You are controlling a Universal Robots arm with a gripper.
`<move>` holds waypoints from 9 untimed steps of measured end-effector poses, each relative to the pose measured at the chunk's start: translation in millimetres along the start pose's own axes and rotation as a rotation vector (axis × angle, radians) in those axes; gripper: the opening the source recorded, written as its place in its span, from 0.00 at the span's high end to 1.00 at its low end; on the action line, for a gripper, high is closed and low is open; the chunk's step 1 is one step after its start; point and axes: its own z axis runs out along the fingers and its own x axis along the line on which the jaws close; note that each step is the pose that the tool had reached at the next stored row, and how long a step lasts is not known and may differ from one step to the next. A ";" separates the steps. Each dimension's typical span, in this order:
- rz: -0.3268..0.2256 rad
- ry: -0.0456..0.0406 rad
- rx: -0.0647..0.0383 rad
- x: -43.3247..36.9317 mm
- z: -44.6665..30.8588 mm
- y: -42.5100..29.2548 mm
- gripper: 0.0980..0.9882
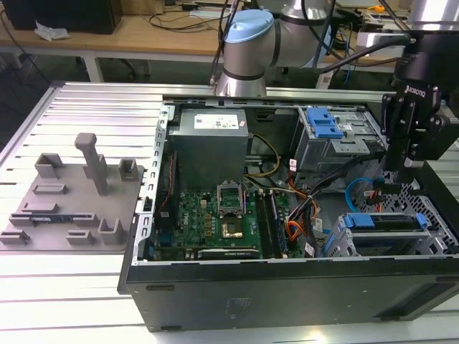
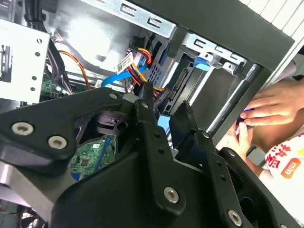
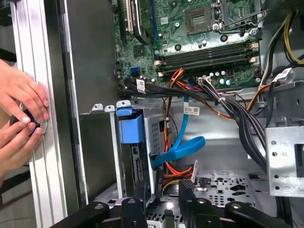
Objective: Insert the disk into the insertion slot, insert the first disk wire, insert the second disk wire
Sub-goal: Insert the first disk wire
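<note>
The disk (image 1: 391, 221), in its bright blue carrier (image 3: 130, 126), sits inside the insertion slot (image 1: 432, 215), the low grey perforated cage at the case's front on the exterior view's right. My gripper (image 1: 400, 179) hangs just above the cage's inner end. Its jaws stand open, apart from each other in both wire-facing wrist views (image 3: 164, 190) (image 2: 165, 102), with nothing clearly held. The second disk wire (image 3: 183, 147), light blue, loops in front of the fingertips (image 3: 142, 190). The first disk wire (image 3: 173, 168), orange-red, lies under that loop close to the gripper.
A taller grey bay with a blue latch (image 1: 323, 122) stands behind the cage. A thick black cable bundle (image 3: 237, 114) crosses beside the motherboard (image 1: 222, 215). A person's hands (image 3: 21, 109) hold a small dark object by the table's edge. A grey fixture plate (image 1: 72, 193) lies beside the case.
</note>
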 end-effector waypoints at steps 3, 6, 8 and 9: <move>0.009 0.0074 -0.001 -0.8 2.5 1.0 0.65; 0.009 0.0104 0.000 -0.8 2.3 1.1 0.65; 0.009 0.0106 0.000 -0.9 2.5 1.1 0.65; 0.009 0.0131 0.002 -1.0 2.9 1.4 0.65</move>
